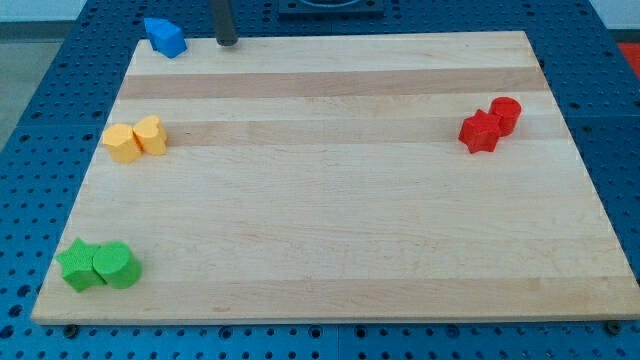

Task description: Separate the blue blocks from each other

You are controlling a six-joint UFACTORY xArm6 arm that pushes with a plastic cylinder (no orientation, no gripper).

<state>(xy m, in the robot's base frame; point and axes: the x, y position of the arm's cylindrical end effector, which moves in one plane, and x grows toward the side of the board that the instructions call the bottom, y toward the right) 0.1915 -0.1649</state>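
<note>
Green pair: a green star-like block [76,266] and a green cylinder [116,265] sit touching at the view's bottom left, close to the board's corner. Not part of the task; no risk unless swept.

Yellow pair: two yellow blocks [122,143] and [151,134] touch each other at the left edge, mid-height. They lie below the blue mass, so a downward push on blue could run into them.

Blue blocks: a blue mass [164,36] sits at the view's top left corner of the wooden board [330,200], right on its edge. I cannot tell whether it is one block or two pressed together; no seam is clear.

End effector: my tip [227,42] stands near the top edge, just to the right of the blue mass and apart from it. It is a bare rod with no jaws, so nothing is open, closed or clamped.

Main risk: a leftward or upward push would likely drive blue off the board onto the blue perforated bench [60,60]. A broad contact would, in my judgement, move both blue pieces together and not part them.

Red pair: a red block [479,131] and a red cylinder [505,115] touch at the view's right, well apart from the work. No hazard.
</note>
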